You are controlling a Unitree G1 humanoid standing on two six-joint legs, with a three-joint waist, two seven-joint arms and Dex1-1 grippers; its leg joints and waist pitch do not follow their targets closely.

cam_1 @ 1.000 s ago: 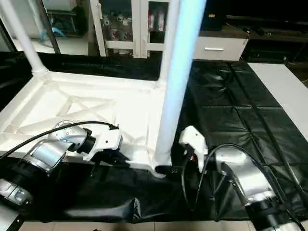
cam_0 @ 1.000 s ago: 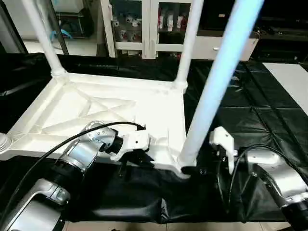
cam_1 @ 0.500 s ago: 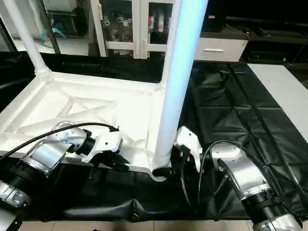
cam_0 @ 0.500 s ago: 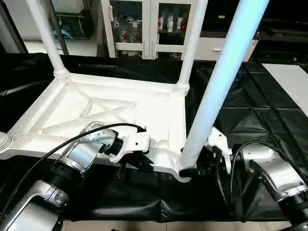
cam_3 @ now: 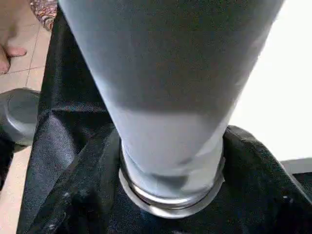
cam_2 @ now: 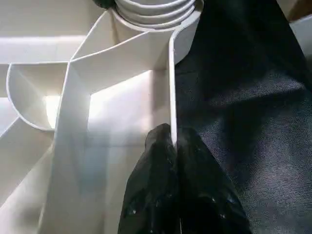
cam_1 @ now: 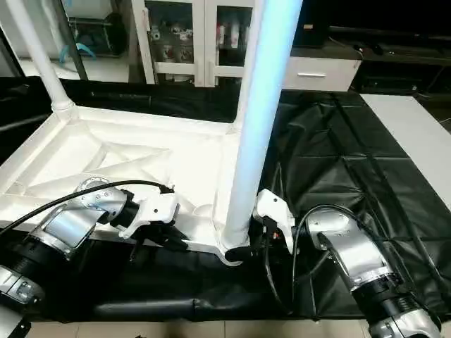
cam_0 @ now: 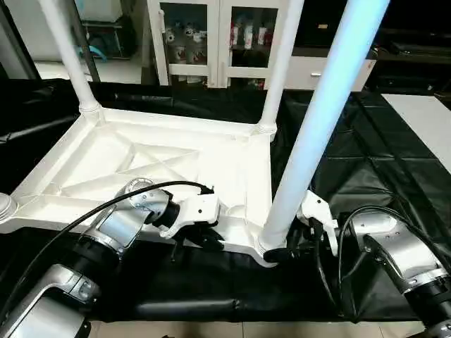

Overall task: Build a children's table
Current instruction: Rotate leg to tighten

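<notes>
The children's table top [cam_0: 141, 162] lies upside down on black cloth, ribbed side up. Two white legs stand in the far sockets, one at the back left [cam_0: 67, 49] and one at the back right [cam_0: 282, 63]. A third leg [cam_0: 317, 134] rises from the near right corner socket. My right gripper [cam_0: 282, 250] sits at that leg's base, one black finger [cam_3: 83, 195] on each side, closed against the tube just above the socket collar. My left gripper [cam_0: 190, 243] is shut on the thin rim wall of the top's near edge, and its fingers [cam_2: 161, 161] pinch that wall.
A round socket [cam_0: 4, 206] sits at the near left corner. A white cabinet with glass doors [cam_0: 211, 35] stands behind. Black cloth [cam_0: 366, 162] stretches to the right, with a white surface [cam_0: 430, 120] beyond it. A person's foot [cam_3: 9, 51] and a grey round base [cam_3: 17, 114] are on the floor.
My right gripper has moved in to the base of the near right leg and its fingers have drawn together around it. The left gripper has stayed on the rim.
</notes>
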